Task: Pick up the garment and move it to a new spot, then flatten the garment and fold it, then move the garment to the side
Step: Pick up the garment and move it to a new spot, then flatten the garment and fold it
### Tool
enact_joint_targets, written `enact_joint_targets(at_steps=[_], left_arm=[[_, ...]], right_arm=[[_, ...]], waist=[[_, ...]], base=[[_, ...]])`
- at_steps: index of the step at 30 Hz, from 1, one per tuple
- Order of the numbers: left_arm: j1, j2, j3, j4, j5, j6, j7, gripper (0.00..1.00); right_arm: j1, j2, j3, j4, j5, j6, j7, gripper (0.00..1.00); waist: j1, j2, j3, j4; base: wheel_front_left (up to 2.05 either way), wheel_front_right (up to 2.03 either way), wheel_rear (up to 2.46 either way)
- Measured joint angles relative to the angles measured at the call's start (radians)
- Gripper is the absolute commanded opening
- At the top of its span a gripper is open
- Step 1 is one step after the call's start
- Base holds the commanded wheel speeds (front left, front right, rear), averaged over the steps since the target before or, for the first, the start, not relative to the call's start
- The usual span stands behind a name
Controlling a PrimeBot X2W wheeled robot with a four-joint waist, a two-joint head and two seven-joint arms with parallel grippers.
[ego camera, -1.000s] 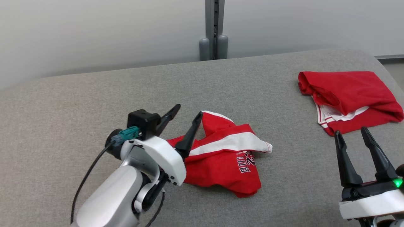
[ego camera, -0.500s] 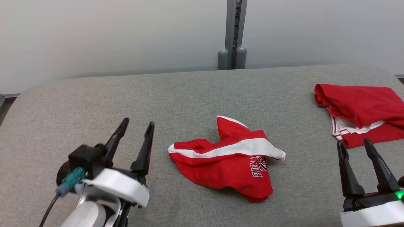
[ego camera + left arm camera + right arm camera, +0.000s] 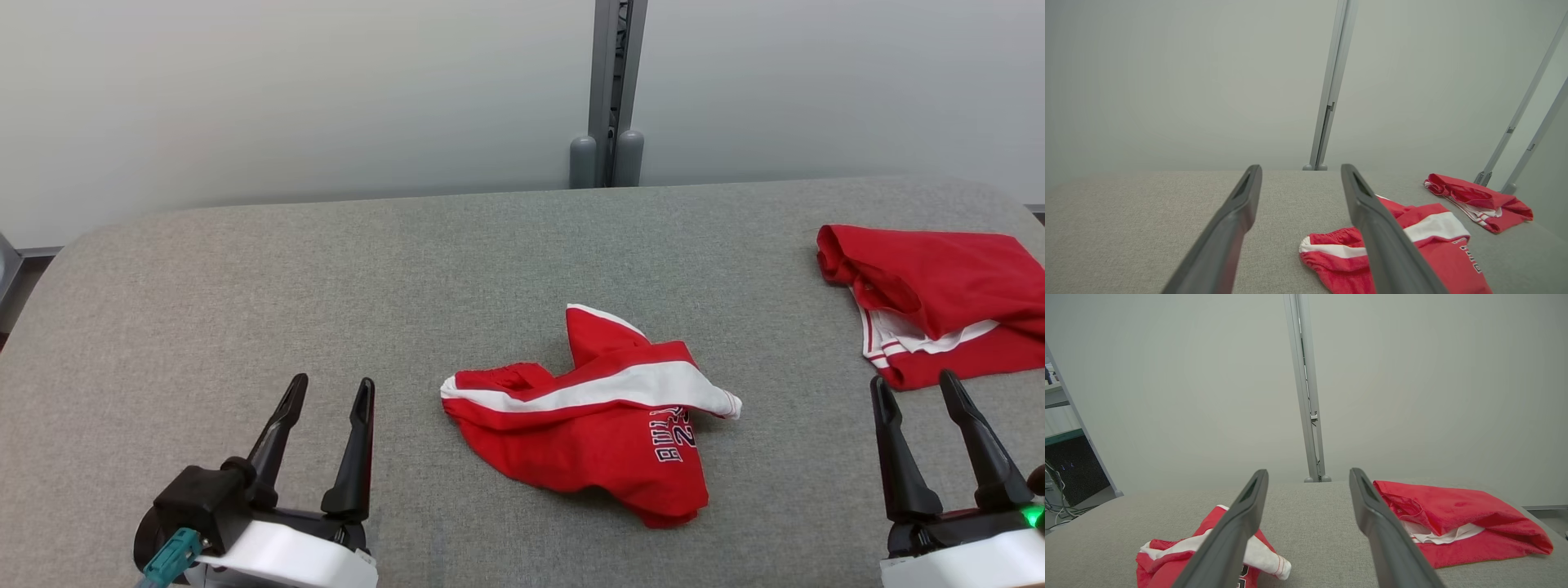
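Garment, apparently shorts, crumpled on table

Bare grey surface lies all around garment.

The grey cushioned surface is viewed by the head camera from above and behind, tilted forward and down, with the left gripper at 7 o'clock and the right gripper at 5 o'clock. Each wrist camera is set low and close to the surface, aimed along its gripper toward the far wall. Three things are shared by all views — the crumpled red garment, the folded red garment and the grey post at 12 o'clock.
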Motion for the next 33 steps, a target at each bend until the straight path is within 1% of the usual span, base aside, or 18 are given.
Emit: enact_joint_targets(at_steps=[18, 23, 33], left_arm=[[-0.008, -0.002, -0.002, 0.003, 0.001, 0.002, -0.003, 1.00], [-0.007, -0.010, 0.004, 0.017, -0.001, 0.011, -0.011, 1.00], [0.001, -0.030, 0.018, 0.043, -0.002, 0.012, -0.023, 1.00]], right_arm=[[0.003, -0.003, -0.003, -0.003, 0.000, 0.000, 0.005, 1.00], [0.003, -0.003, -0.006, -0.004, 0.000, 0.000, 0.005, 1.00], [0.007, -0.001, -0.010, -0.003, 0.000, 0.000, 0.009, 1.00]], waist=[[0.0000, 0.0000, 0.002, -0.008], [0.0000, 0.0000, 0.004, -0.004], [0.0000, 0.0000, -0.001, 0.007]], base=[[0.00, 0.00, 0.00], [0.00, 0.00, 0.00], [0.00, 0.00, 0.00]])
